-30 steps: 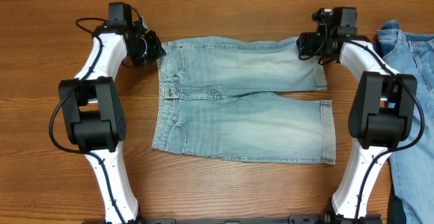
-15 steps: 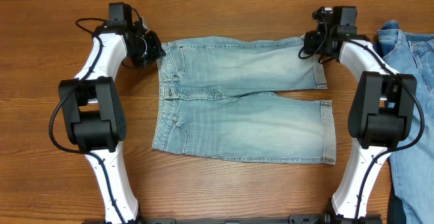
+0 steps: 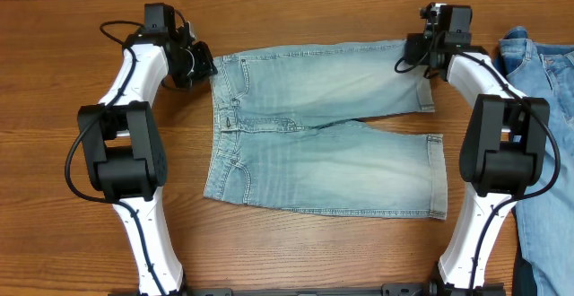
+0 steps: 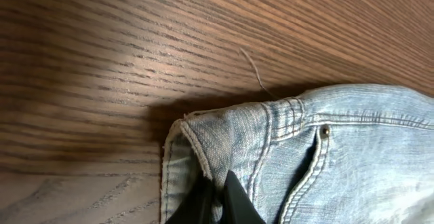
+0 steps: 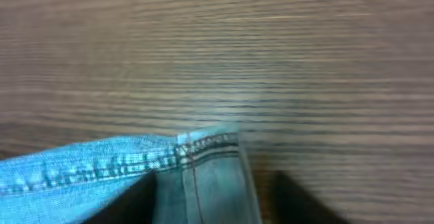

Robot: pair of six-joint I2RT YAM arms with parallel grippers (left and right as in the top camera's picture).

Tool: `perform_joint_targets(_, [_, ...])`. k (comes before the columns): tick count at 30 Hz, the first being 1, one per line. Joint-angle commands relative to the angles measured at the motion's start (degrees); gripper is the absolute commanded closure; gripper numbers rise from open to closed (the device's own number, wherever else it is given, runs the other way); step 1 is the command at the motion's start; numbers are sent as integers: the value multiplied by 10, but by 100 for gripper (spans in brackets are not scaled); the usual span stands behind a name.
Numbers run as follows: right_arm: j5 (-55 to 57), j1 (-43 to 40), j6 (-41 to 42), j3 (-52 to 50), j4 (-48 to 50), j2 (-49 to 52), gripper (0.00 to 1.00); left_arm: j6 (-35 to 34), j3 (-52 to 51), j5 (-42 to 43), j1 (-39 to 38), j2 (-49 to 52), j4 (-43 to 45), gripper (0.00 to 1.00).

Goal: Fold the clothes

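Note:
The pale light-blue denim shorts lie flat on the table, waistband to the left and legs to the right. My left gripper is shut on the far corner of the waistband and pinches the cloth between its black fingertips. My right gripper is at the far leg's hem corner. In the right wrist view its dark fingers sit on either side of the stitched hem, which they do not hold. The near leg and its hem lie free.
A deeper-blue denim garment lies at the right edge of the table, close to the right arm. Bare wooden table surrounds the shorts. Both arm bases stand at the front edge.
My right gripper has moved a little back and to the right with the hem corner. The far leg's top edge is pulled straighter and the shorts have shifted slightly right. The left gripper has not moved.

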Motion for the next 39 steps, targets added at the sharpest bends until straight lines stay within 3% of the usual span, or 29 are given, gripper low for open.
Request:
perform_joint_targets(1, [10,-3,4,17,13,-27,4,16,16,-14,11,8,6,84])
perform_joint_targets(2, [10,-3,4,18,15,-31,0,21,23,-14,12,8,6,80])
perform_joint_targets(7, [10,-3,4,18,-3,-72,0,37,86,-15,12,7,-14,30])
perform_joint_targets(9, [10,-3,4,18,-8,-90,0,41,121,-25,12,7,-36,20])
perform_joint_targets(10, [10,-3,9,18,-26,-104,0,41,144,-26,11,7,-60,22])
perform_joint_targets(11, [10,-3,28,18,-56,-115,0,41,161,-27,10,7,-85,40])
perform_joint_targets(12, [10,-3,46,18,-87,-121,2,42,171,-32,6,7,-110,73])
perform_joint_targets(13, [9,-3,68,18,-121,-123,8,45,173,-34,2,7,-126,96])
perform_joint_targets(14, [9,-3,90,18,-158,-123,22,45,173,-37,-4,7,-142,96])
perform_joint_targets(15, [7,-3,107,17,-216,-123,65,46,172,-68,-17,7,-159,96])
perform_joint_targets(17, [8,-3,110,10,-267,-122,96,53,172,-106,-35,7,-165,96])
perform_joint_targets(23, [-1,-3,109,-34,-301,-112,96,60,171,-219,-86,10,-156,96])
perform_joint_targets(30, [-1,-3,109,-44,-289,-112,96,63,170,-223,-98,25,-125,96])
perform_joint_targets(39, [-1,-2,110,-45,-302,-112,96,92,167,-223,-98,78,-162,96])
